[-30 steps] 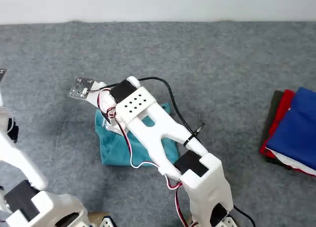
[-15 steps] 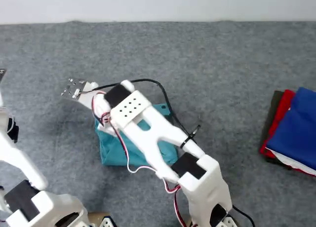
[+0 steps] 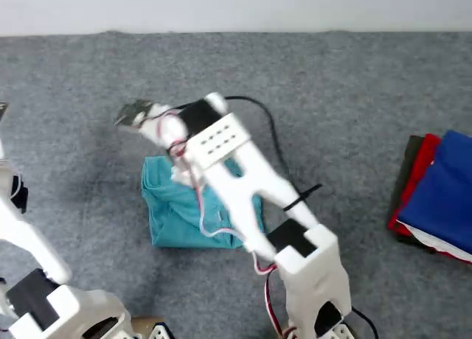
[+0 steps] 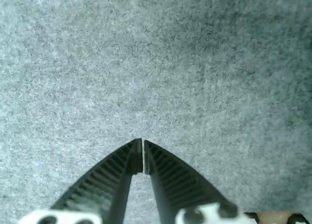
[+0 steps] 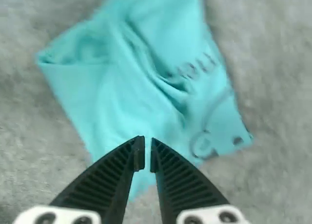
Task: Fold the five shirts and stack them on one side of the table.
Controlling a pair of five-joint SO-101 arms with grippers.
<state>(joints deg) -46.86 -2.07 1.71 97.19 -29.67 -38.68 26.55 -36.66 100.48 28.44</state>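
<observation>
Right gripper hung over teal shirt, jaws nearly closed, empty. Shirt lay lower-left of centre in high view. Left gripper closed, empty, over bare grey table. Likely step: moving last folded shirt to shirt stack at right edge. Next move called for opening jaws and gripping shirt edge.

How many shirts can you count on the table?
5: a teal shirt lies mid-table; blue, red, dark and white ones are stacked at its right edge. More may be hidden.
</observation>
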